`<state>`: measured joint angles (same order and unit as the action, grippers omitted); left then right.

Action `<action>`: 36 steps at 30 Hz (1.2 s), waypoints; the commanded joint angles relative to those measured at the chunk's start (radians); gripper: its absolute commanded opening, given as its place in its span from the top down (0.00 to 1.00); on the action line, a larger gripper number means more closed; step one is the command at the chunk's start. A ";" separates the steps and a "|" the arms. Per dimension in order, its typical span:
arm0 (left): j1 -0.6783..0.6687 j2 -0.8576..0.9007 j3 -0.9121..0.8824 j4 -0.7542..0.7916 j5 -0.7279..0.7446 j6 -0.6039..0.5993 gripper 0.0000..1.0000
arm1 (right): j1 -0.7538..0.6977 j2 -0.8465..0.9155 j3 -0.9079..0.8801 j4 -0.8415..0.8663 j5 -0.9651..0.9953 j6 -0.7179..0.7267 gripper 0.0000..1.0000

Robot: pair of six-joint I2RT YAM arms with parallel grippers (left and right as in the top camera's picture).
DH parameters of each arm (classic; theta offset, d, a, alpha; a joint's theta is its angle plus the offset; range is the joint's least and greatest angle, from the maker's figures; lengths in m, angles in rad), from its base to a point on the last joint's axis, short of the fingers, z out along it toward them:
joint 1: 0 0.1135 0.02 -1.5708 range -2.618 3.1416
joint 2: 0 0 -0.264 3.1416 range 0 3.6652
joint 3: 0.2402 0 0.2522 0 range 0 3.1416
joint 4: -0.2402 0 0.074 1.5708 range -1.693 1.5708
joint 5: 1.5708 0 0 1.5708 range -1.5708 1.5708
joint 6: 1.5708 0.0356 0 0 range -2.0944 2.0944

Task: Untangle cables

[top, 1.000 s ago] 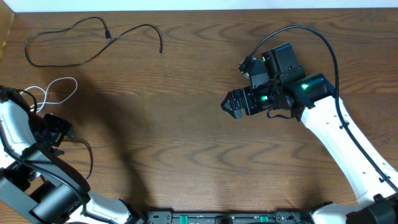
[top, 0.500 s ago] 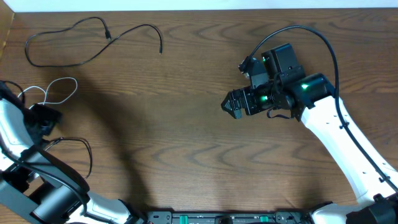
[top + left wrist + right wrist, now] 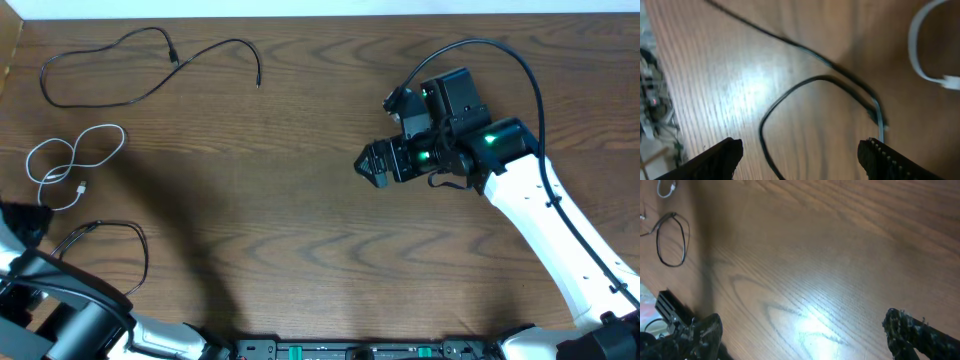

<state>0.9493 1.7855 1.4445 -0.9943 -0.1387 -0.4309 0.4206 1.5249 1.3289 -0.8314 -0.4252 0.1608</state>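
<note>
Three cables lie apart on the left of the table. A long black cable (image 3: 130, 70) curves along the far edge. A white cable (image 3: 68, 160) rests in two loops, with its plug by the near loop. A second black cable (image 3: 125, 238) forms a loop near the front left. My left gripper (image 3: 800, 160) hovers open over that black loop (image 3: 790, 95), holding nothing; the white cable (image 3: 920, 50) shows at the upper right of the left wrist view. My right gripper (image 3: 372, 165) hangs open and empty over bare wood right of centre.
The right arm's own thick black wire (image 3: 500, 55) arcs over its wrist. The table's left edge lies close to the left arm (image 3: 40, 290). In the right wrist view, the black loop (image 3: 670, 240) is far off at the upper left.
My left gripper has opened wider and drawn back toward the front left corner. The white cable, earlier partly under it, now lies free in full view. The right arm has not moved.
</note>
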 commanded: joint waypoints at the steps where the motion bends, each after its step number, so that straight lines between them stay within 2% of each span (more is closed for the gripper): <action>1: 0.010 0.029 -0.046 0.011 0.026 -0.039 0.20 | 0.017 -0.006 -0.002 0.010 0.000 0.008 0.01; 10: 0.044 0.040 -0.199 0.118 0.019 -0.091 0.20 | 0.057 -0.006 -0.002 0.008 0.001 0.007 0.01; 20: 0.137 0.040 -0.270 0.184 0.020 -0.092 0.20 | 0.092 -0.006 -0.002 0.040 0.002 0.007 0.01; 24: 0.163 0.040 -0.306 0.202 0.019 -0.140 0.20 | 0.092 -0.006 -0.002 0.043 0.001 0.007 0.01; 28: 0.169 0.040 -0.378 0.293 0.027 -0.158 0.20 | 0.092 -0.006 -0.002 0.047 0.001 0.007 0.01; 30: 0.169 0.040 -0.414 0.349 0.068 -0.154 0.21 | 0.092 -0.006 -0.002 0.046 0.001 0.007 0.01; 34: 0.169 0.040 -0.455 0.451 0.218 -0.073 0.22 | 0.092 -0.006 -0.002 0.050 0.001 0.007 0.01; 36: 0.169 0.040 -0.469 0.470 0.232 -0.059 0.23 | 0.092 -0.006 -0.002 0.054 0.001 0.007 0.01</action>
<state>1.1191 1.8091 1.0168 -0.5423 -0.0113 -0.5411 0.5064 1.5249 1.3289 -0.7841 -0.4252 0.1608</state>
